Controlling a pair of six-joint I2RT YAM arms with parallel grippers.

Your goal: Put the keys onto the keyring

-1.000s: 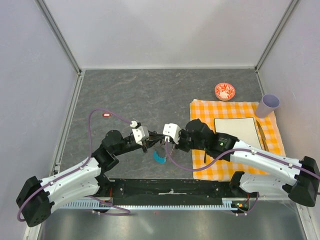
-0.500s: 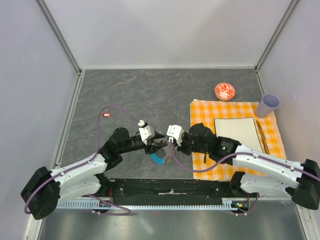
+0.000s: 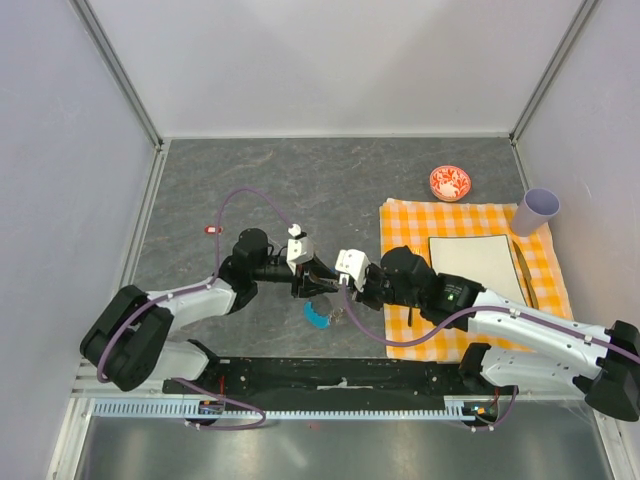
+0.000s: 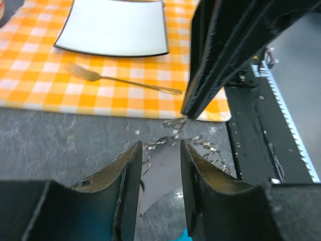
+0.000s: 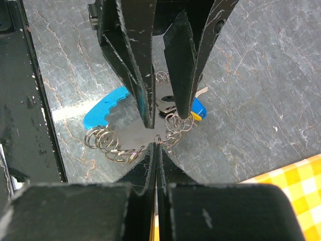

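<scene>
I'm gripping the keyring with my right claw; my left claw is hovering released over the keys.

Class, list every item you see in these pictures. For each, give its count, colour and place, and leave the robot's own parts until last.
table: one, grey stone-look, under everything
cloth: one, orange-and-white check, right side of the table
plate: one, white with dark rim, on the cloth
fork: one, metal, on the cloth beside the plate
cup: one, lilac, at the cloth's far right corner
bowl: one, red-and-white, on the table beyond the cloth
tag: one, small, red, left part of the table
keyring: one, grey chain with cyan strap, between the tools
keys: count unclear, one blue head shows, by the chain
left tool: one, black, open over the chain
right tool: one, black, shut on the keyring
</scene>
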